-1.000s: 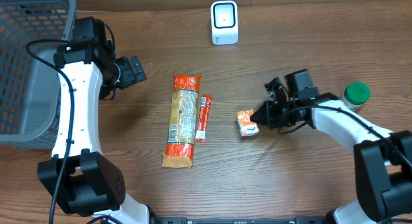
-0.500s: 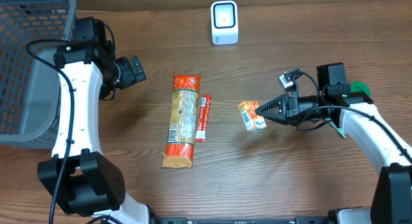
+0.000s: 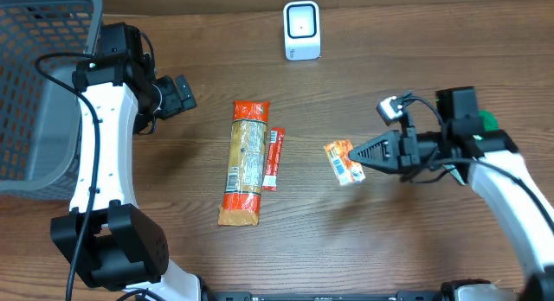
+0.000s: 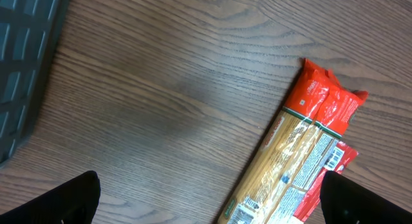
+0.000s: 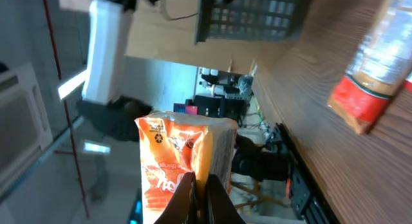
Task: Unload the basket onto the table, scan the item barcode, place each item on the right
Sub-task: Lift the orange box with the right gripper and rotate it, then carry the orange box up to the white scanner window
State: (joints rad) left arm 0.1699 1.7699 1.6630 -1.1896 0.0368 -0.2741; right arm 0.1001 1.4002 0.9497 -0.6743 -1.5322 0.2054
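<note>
Right pincer [image 3: 360, 156] was clamped on the small orange packet [image 3: 343, 161], which would best be carried toward the far white scanner [image 3: 302, 29] with its barcode faced squarely at it.

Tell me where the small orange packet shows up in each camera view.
Overhead: orange packet right of centre, pinched at the right tool's tip.
Left wrist: not in it.
Right wrist: lower left of centre, in the tool's grip.
Shared landmark: the long pasta package, centre overhead, lower right in left wrist, upper right in right wrist.
</note>
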